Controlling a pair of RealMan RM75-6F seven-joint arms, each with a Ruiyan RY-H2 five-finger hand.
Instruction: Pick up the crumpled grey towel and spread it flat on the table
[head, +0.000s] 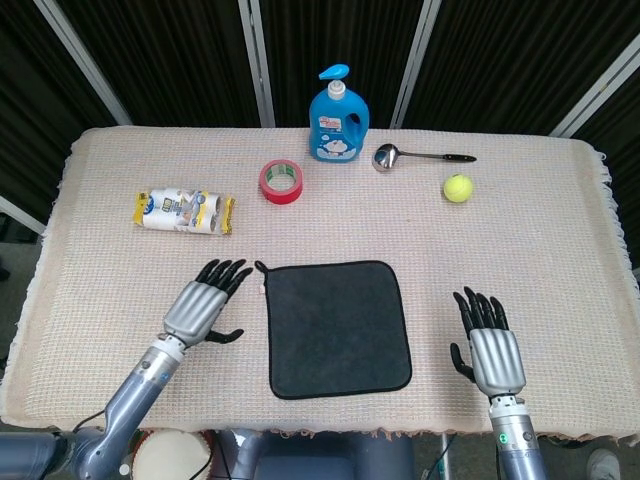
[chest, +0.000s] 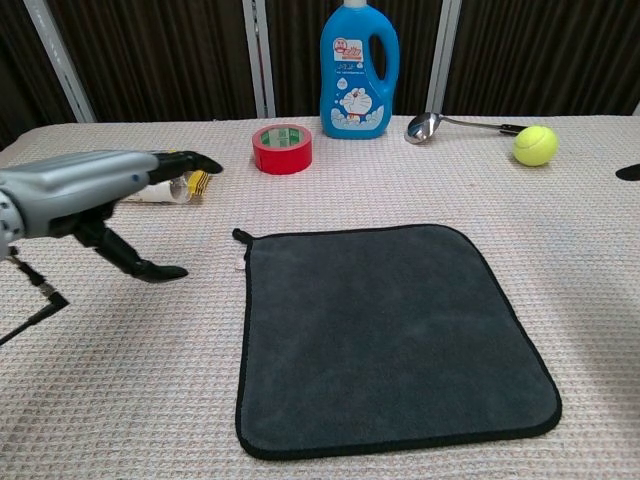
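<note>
The grey towel (head: 336, 325) (chest: 385, 330) lies spread flat and square at the front middle of the table, black-edged, with a small hanging loop at its far left corner. My left hand (head: 202, 304) (chest: 95, 190) hovers open, palm down, just left of the towel and clear of it. To the right of the towel, near the table's front edge, my right hand (head: 487, 346) is open and flat, holding nothing. Only one of its dark fingertips (chest: 630, 172) shows at the right edge of the chest view.
Along the back stand a blue detergent bottle (head: 336, 118), a red tape roll (head: 281, 181), a metal ladle (head: 412, 156) and a yellow tennis ball (head: 458, 188). A packet of rolls (head: 183, 210) lies at the left, just beyond my left hand.
</note>
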